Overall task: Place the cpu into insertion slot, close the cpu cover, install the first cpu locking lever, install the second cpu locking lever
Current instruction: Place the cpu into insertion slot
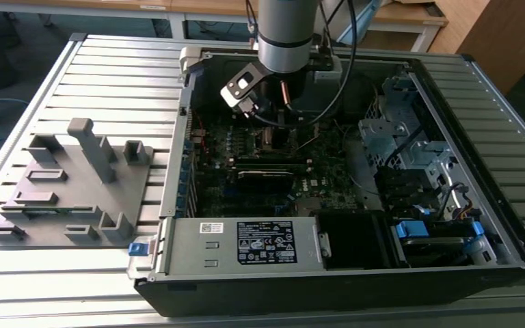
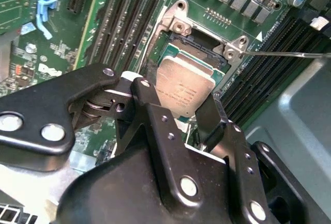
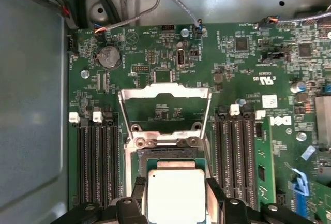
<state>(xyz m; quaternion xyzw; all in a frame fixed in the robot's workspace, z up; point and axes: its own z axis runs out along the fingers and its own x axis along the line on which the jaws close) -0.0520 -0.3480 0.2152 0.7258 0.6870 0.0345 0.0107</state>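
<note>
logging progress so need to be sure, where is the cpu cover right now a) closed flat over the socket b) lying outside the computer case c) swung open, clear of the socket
c: in the first wrist view the cpu cover is swung back beyond the insertion slot, its window showing bare board, not the cpu.

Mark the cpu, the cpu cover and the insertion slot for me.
cpu (image 3: 176, 195): first wrist view, middle of its metal top.
cpu cover (image 3: 164, 90): first wrist view, raised frame's end bar.
insertion slot (image 2: 194, 42): second wrist view, dark exposed part.
</note>
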